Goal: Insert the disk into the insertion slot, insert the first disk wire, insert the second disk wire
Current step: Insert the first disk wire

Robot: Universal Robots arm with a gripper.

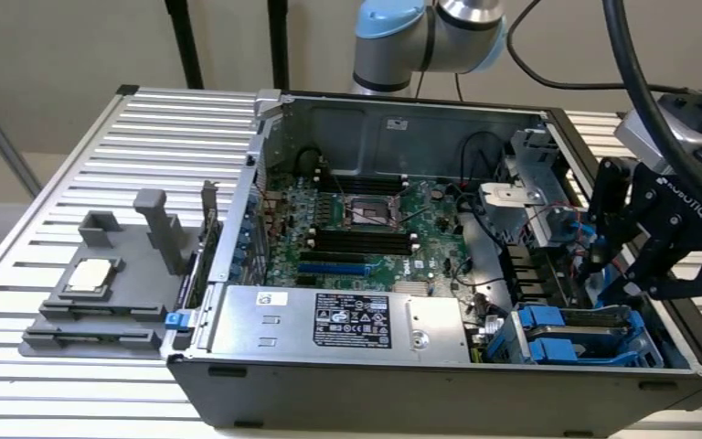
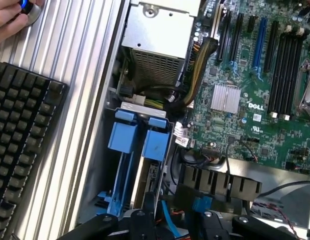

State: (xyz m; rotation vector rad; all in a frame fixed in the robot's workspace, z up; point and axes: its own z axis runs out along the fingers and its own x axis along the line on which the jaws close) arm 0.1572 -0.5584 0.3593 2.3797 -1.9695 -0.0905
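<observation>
Black claw (image 1: 620, 279) on the robot arm hangs just inside the open computer case (image 1: 364, 384), its jaws standing apart; a thin blue wire (image 2: 168, 220) runs through the gap between them, and whether it touches either jaw cannot be told; a blue connector (image 2: 201, 204) sits just beside one jaw; directly ahead of the claw, a little lower, is the insertion slot (image 2: 120, 185), a metal cage with blue rails; the disk (image 2: 157, 145) lies inside it in its blue carrier, apparently fully seated; so the slot step looks finished, and the first disk wire seems to be the step in hand; that calls for a firm hold on the connector and careful lining-up with the disk's port in a cramped corner; farther from the claw lie the green motherboard (image 2: 275, 135) and the silver power-supply box (image 1: 339, 320); well away, outside the case, a person's hand (image 2: 10, 20) sits near a black keyboard (image 2: 20, 140).
</observation>
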